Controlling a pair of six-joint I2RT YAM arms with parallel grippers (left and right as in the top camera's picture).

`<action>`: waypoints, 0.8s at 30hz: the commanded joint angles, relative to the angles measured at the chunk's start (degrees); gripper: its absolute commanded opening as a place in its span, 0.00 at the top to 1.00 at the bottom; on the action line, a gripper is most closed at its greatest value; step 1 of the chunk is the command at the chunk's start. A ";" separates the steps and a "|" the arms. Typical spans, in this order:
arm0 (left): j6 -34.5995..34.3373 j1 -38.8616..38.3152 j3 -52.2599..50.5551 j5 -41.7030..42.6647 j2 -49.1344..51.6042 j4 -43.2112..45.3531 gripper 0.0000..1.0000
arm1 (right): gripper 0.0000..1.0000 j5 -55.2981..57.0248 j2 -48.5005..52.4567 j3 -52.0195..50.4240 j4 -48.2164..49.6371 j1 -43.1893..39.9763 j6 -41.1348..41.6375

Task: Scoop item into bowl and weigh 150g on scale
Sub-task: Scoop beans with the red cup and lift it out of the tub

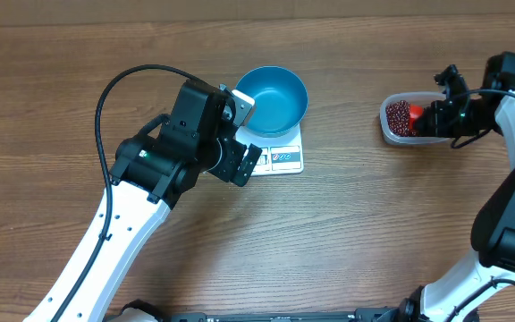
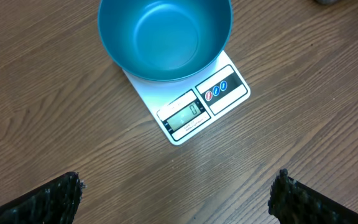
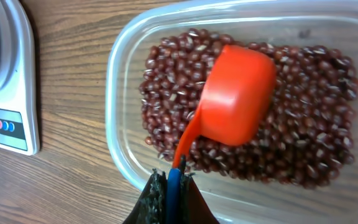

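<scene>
The right gripper is clamped on the thin handle of a smooth orange plastic scoop. Its rounded cup rests just ahead on glossy oval red-brown beans in a clear, round-cornered tub. The left gripper hangs spread wide; ahead of it the smooth blue bowl sits on the flat white scale, whose display reads 0.

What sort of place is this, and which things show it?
Probably a robotics lab bench, not a kitchen: robot arms at a wooden table, a blue bowl on a scale, a scoop in a tub of beans.
</scene>
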 commanded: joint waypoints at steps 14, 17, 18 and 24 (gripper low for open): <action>-0.76 0.22 -0.50 0.20 -0.59 0.09 0.00 | 0.96 -11.65 0.42 -6.40 1.60 -3.89 -0.57; -0.76 0.22 -0.50 0.20 -0.59 0.09 0.00 | 0.97 -13.35 0.42 -6.93 2.32 -3.89 -0.52; -0.76 0.22 -0.50 0.20 -0.59 0.09 0.00 | 0.96 -13.79 0.42 -6.93 2.64 -3.91 -0.09; -0.76 0.22 -0.50 0.20 -0.59 0.09 0.00 | 0.96 -18.08 0.42 -6.91 3.04 -5.16 0.11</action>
